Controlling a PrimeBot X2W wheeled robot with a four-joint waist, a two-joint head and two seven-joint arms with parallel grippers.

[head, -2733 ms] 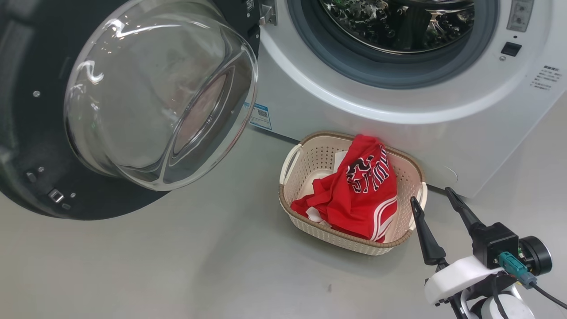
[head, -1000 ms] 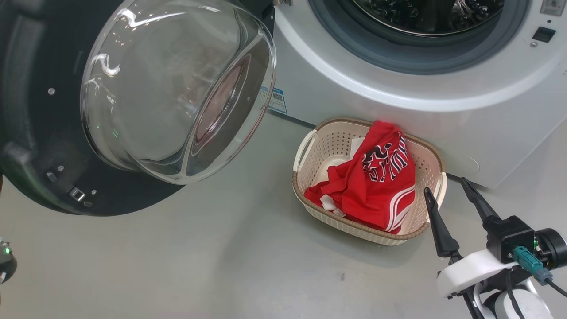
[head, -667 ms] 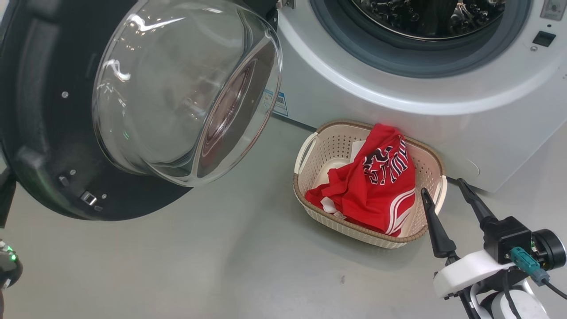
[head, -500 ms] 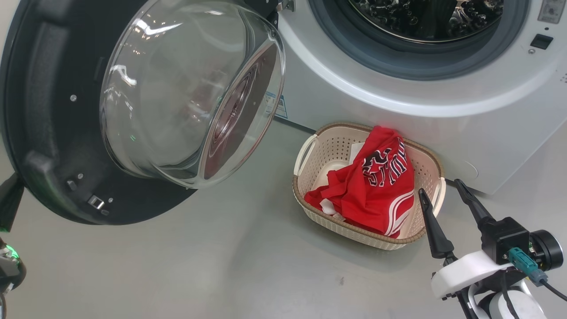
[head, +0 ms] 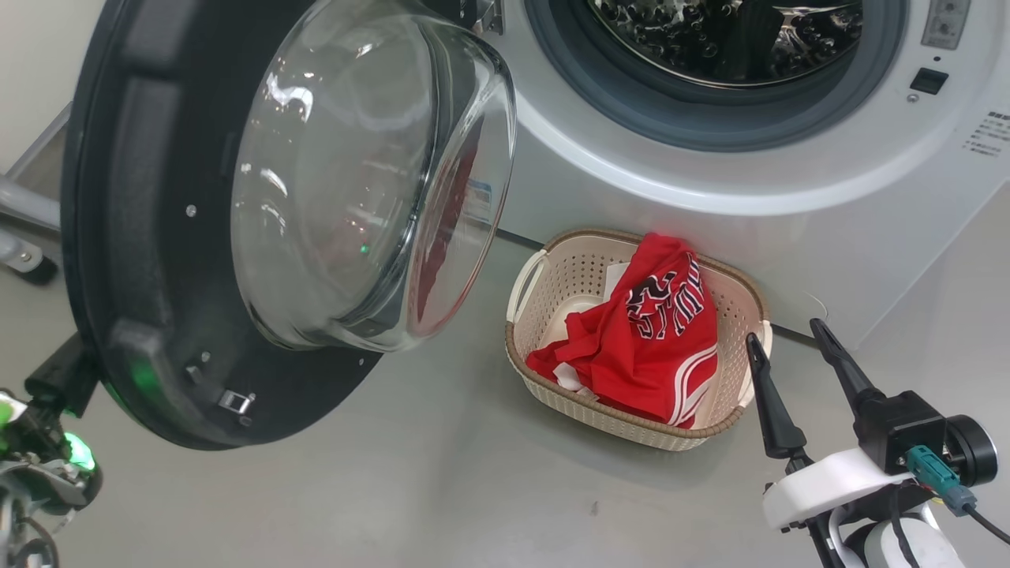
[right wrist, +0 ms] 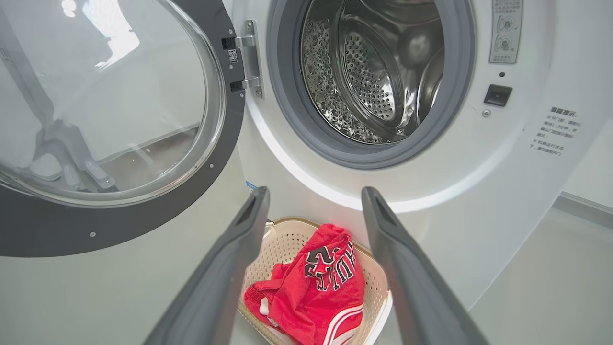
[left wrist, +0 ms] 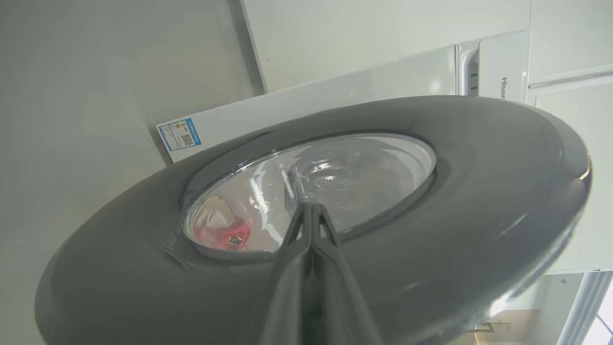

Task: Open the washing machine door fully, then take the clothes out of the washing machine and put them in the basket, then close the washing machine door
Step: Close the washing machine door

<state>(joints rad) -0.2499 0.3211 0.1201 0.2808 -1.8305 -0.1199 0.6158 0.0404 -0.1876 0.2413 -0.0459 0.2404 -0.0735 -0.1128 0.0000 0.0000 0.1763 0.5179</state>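
Fingers of your right gripper [head: 783, 331] stood wide apart and held nothing, low at the right of the head view, with their tips just beside the right end of the basket [head: 600, 416]. That cream perforated basket sat on the grey floor [head: 394, 489], close against the front of the washing machine [head: 671, 229]. The clothes [head: 639, 347], red with white stripes and black-and-white lettering, lay heaped in it across the middle and right, and part of the basket's left bottom was bare. To the left, the washing machine door [head: 102, 237] hung open, its glass bowl [head: 355, 181] bulging toward the basket. Beyond it, the grey gasket [head: 710, 126] ringed the open mouth of the machine.

Your right wrist view looked between the spread fingers, over the basket and straight into the steel drum [right wrist: 373, 81]. It showed you the perforated back wall, which the head view cropped, and the door's hinge [right wrist: 244, 62].

Your left wrist view faced the door's outer side, while the head view faced its inner side. There your left gripper [left wrist: 311, 207] was closed, fingers pressed together on nothing, tips pointing at the lower edge of the window. Whether they touched the door, you could not tell. A blur of red showed through the glass, and a blue sticker [left wrist: 179, 135] sat on the machine's white panel behind.
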